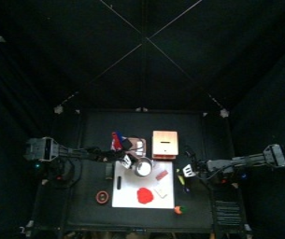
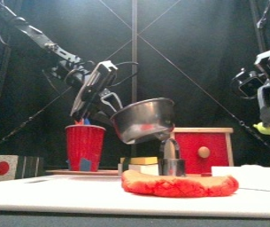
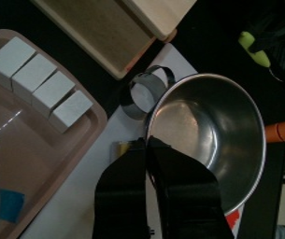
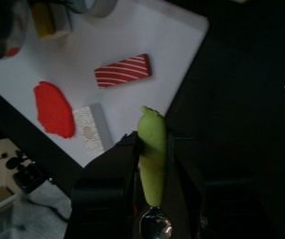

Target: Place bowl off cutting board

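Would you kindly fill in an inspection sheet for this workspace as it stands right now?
Surface: small black table, with things across its middle.
Job's things: bowl lifted and tilted in the left gripper, one jaw inside the rim; it is above the cutting board.
Clutter: red cup, red box, flat red disc, red-and-white striped piece, tray of white blocks.
Grippers: left shut on the bowl; right gripper shut on a yellow-green piece.
Cables: some run along both arms.
Surroundings: black curtains all round; no person seen.
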